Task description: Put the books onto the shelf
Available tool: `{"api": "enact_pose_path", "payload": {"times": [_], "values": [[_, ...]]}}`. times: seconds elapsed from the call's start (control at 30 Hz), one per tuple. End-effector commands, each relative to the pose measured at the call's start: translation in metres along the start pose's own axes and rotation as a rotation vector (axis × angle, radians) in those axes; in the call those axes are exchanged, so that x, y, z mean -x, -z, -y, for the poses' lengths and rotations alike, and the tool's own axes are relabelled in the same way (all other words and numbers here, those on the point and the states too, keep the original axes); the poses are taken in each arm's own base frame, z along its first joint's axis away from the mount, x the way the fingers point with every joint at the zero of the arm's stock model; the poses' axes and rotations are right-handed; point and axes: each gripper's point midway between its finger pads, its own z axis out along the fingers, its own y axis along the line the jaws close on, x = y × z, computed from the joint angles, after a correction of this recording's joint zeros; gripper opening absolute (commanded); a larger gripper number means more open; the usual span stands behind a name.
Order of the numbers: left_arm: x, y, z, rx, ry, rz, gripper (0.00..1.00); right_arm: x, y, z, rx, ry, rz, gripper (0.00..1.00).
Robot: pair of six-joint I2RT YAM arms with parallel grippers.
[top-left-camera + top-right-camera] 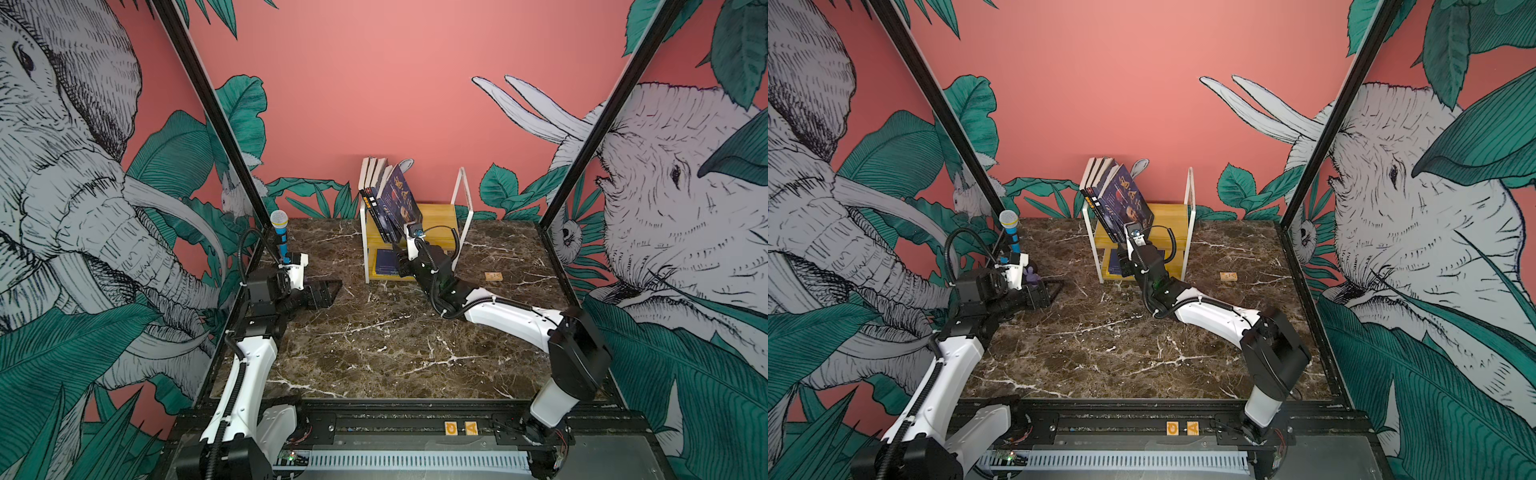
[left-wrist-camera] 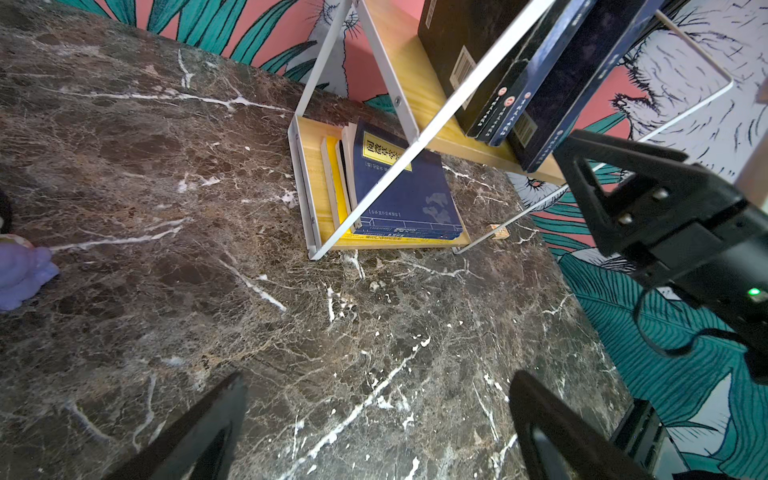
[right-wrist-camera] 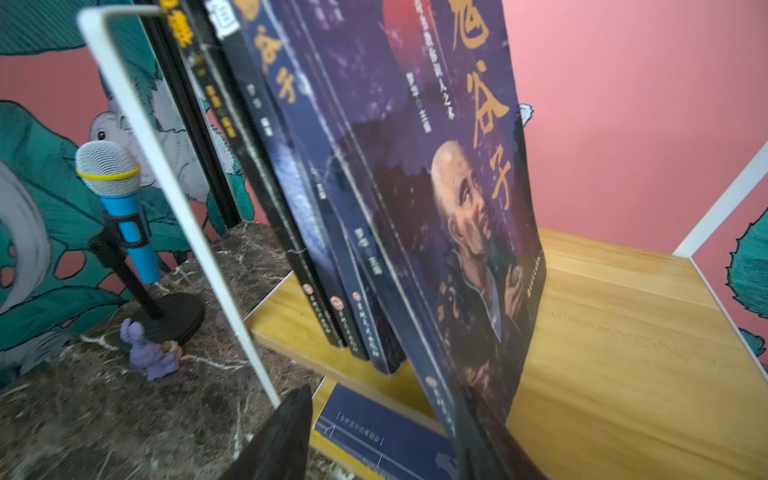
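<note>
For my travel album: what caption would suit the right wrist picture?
Four books lean together on the shelf's upper board, navy portrait cover in front; a toy microphone stands beyond.

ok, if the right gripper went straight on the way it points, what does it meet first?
The navy portrait book: its bottom edge sits between the open jaws of the right gripper, and it leans on the other books on the upper board. Whether they touch, I cannot tell.

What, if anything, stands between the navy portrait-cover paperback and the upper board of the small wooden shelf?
Nothing visible does: the navy portrait-cover paperback already rests on the yellowish wooden upper board, leaning against the dark books beside it, with the right hand at its lower corner.
</note>
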Motion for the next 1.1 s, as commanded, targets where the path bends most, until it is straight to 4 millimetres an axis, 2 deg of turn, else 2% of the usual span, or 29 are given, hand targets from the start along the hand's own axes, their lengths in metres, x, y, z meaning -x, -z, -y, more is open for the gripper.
{"api": "enact_pose_path", "payload": {"times": [0.0,0.1,0.23,0.37,0.43,0.47,0.57,0.63,0.83,1.07], "values": [[-0.003,0.001,0.001,-0.003,-0.013,-0.005,0.99,0.036,0.035,-0.001,0.023,-0.035,0.062,0.56],[-0.004,0.000,0.000,-0.006,-0.016,-0.001,0.99,0.030,0.051,0.014,-0.029,0.000,0.021,0.53],[-0.004,0.000,0.001,-0.012,-0.004,-0.005,0.99,0.025,0.056,0.046,-0.182,0.111,-0.045,0.47],[-0.003,0.001,0.003,-0.021,-0.009,0.005,0.99,0.017,0.038,0.073,-0.286,0.155,-0.132,0.37],[-0.002,0.003,0.005,-0.020,-0.008,0.004,0.99,0.008,0.027,0.084,-0.327,0.163,-0.178,0.29],[-0.001,0.003,0.006,-0.019,-0.010,0.003,0.99,0.013,0.022,0.086,-0.338,0.156,-0.178,0.24],[0.000,0.004,0.006,-0.015,-0.018,0.011,0.99,-0.002,0.003,0.090,-0.345,0.170,-0.221,0.13],[-0.002,0.005,0.007,-0.019,-0.018,0.008,0.99,-0.010,-0.008,0.093,-0.348,0.167,-0.245,0.10],[0.000,0.006,0.009,-0.021,-0.025,0.014,0.99,-0.026,-0.038,0.095,-0.305,0.117,-0.269,0.09],[0.000,0.006,0.008,-0.019,-0.026,0.013,0.99,-0.023,-0.067,0.079,-0.213,0.086,-0.253,0.12]]}}
